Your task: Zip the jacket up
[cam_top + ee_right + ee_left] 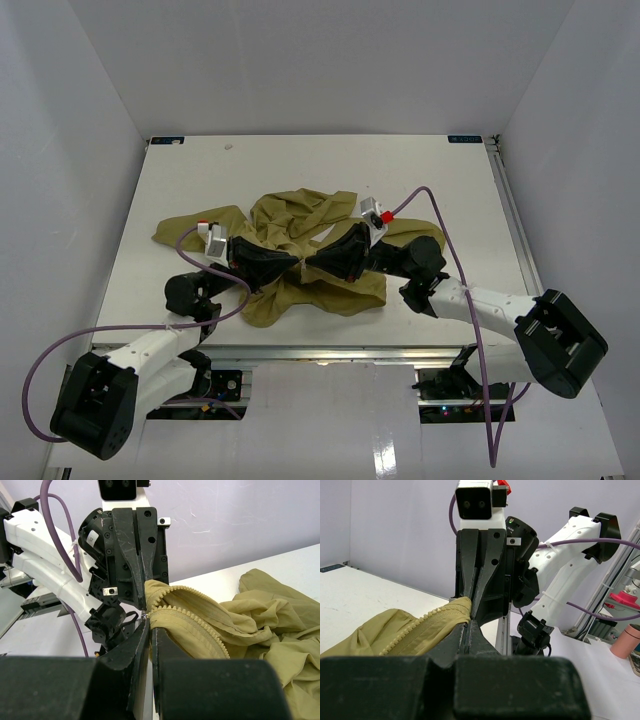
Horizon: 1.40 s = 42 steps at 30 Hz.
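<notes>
Pinching the jacket (300, 215) zipper (192, 620): your left jaws and right jaws both clenched on it, tip-to-tip, surface (450, 180) 6 o'clock side.

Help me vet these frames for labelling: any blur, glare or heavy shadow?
Top external: even light, no glare, jacket sharp. Left wrist: left gripper dark and soft up close, zipper teeth crisp. Right wrist: right gripper likewise a dark foreground.
</notes>
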### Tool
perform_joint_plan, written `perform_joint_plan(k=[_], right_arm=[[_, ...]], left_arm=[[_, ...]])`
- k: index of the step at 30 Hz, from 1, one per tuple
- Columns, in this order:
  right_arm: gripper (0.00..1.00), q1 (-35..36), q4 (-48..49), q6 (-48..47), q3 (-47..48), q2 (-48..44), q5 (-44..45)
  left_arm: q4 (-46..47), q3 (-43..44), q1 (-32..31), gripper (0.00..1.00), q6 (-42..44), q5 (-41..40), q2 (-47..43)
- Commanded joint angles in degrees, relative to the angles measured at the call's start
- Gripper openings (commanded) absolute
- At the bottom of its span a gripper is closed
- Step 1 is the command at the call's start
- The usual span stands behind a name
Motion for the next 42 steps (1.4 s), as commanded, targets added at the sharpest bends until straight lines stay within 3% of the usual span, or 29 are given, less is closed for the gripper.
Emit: perform_joint_plan(k=[1, 16, 42], right_arm=[[0.08, 0.24, 5.64, -0.06, 0.07, -1.67, 0.44], [0.08, 0.32, 8.12, -0.8, -1.95, -2.6, -0.83], [0.08, 0.24, 11.63, 2.11, -0.98, 0.34, -2.28]], left_arm=[[28.37, -0.6, -0.6, 0.0, 0.6, 0.16, -0.4], [28.41, -0.04, -0.63, 0.0, -1.76, -5.11, -3.84], [28.43, 2.85, -0.96, 0.0, -3.56, -5.46, -3.3]])
